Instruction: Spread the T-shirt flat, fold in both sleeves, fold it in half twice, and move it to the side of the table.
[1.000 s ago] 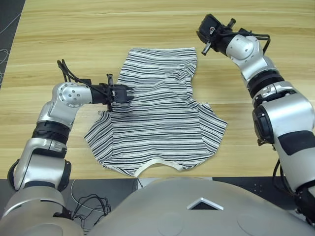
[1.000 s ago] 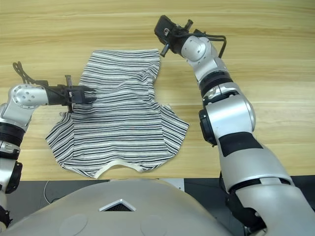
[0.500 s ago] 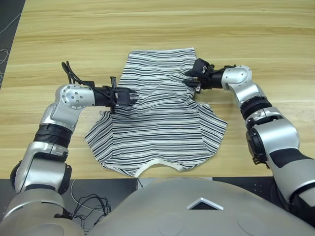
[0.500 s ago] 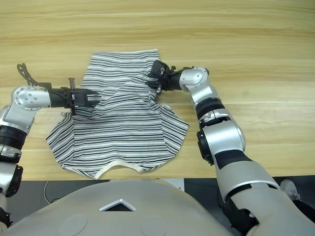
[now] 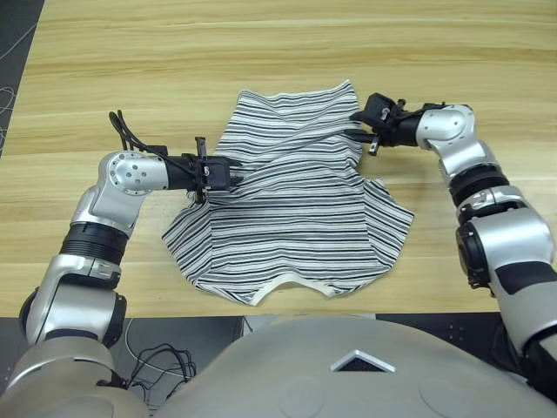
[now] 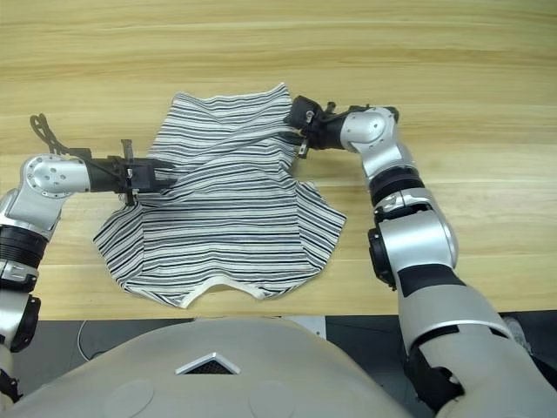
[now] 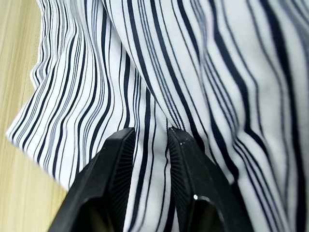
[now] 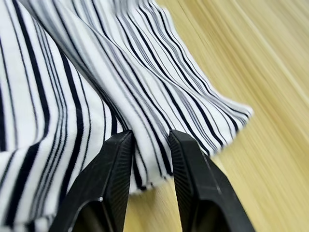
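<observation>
A black-and-white striped T-shirt (image 5: 291, 218) lies rumpled on the wooden table (image 5: 261, 43), collar toward the near edge. My left gripper (image 5: 233, 171) holds a fold of the T-shirt (image 7: 193, 72) at its left side. My right gripper (image 5: 359, 132) holds the T-shirt's (image 8: 63, 96) right edge near the far hem, and the cloth is pulled taut between the two. In the wrist views a pinch of striped fabric sits between each pair of black fingers (image 7: 120, 164) (image 8: 118, 164).
Bare wood surrounds the shirt on the far, left and right sides. A dark floor strip (image 5: 17, 52) runs past the table's left edge. Cables (image 5: 161, 357) hang below the near edge.
The right gripper came down from above the table onto the shirt's right edge, caught it and pulled it right. The shirt shifted right and its far hem lifted. The left gripper kept its hold.
</observation>
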You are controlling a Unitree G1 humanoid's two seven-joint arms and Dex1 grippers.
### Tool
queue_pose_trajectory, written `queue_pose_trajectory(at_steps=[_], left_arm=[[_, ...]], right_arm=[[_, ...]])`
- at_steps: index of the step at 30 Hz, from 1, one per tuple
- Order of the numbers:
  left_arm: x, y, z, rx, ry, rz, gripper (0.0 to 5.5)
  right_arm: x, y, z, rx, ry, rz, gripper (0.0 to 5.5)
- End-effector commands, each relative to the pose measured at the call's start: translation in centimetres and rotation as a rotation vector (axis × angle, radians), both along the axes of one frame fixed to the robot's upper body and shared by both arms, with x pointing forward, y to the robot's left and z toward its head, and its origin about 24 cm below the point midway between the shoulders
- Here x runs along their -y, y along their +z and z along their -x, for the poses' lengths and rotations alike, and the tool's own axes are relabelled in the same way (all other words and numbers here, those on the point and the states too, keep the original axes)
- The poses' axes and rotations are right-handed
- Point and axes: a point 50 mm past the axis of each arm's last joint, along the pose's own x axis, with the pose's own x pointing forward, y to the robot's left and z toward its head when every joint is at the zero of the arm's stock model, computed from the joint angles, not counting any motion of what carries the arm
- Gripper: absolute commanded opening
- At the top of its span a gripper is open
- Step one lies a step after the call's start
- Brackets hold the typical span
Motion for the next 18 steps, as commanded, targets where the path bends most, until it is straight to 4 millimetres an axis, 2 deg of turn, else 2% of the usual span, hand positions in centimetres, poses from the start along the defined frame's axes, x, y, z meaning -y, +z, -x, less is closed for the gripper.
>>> queue_pose_trajectory(at_steps=[1, 5, 7, 9, 11, 13, 16, 18], left_arm=[[1.3, 2.3, -0.6, 0.03, -0.01, 0.128, 1.29], [1.8, 8.3, -1.6, 0.171, -0.043, 0.217, 1.29], [1.8, 10.5, -1.7, 0.219, -0.053, 0.233, 1.29], [1.8, 11.7, -2.2, 0.25, -0.038, 0.25, 1.29], [2.0, 11.4, -3.7, 0.25, 0.013, 0.265, 1.29], [2.2, 9.9, -5.0, 0.234, 0.057, 0.244, 1.29], [2.5, 6.5, -7.2, 0.163, 0.16, 0.236, 1.29], [3.0, 4.2, -7.9, 0.116, 0.207, 0.222, 1.29]], right_arm=[[-0.3, 1.9, 0.3, 0.017, 0.11, -0.124, 1.36], [0.3, 3.9, -0.1, 0.072, 0.134, -0.12, 1.36], [0.2, 4.5, -0.2, 0.089, 0.139, -0.12, 1.36], [0.0, 4.7, -0.2, 0.094, 0.14, -0.122, 1.36], [-0.3, 4.3, -0.1, 0.092, 0.129, -0.12, 1.36], [-0.6, 3.9, -0.1, 0.089, 0.112, -0.12, 1.36], [-1.2, 2.9, -0.4, 0.091, 0.064, -0.096, 1.36], [-1.5, 2.1, -0.6, 0.087, 0.04, -0.067, 1.36]])
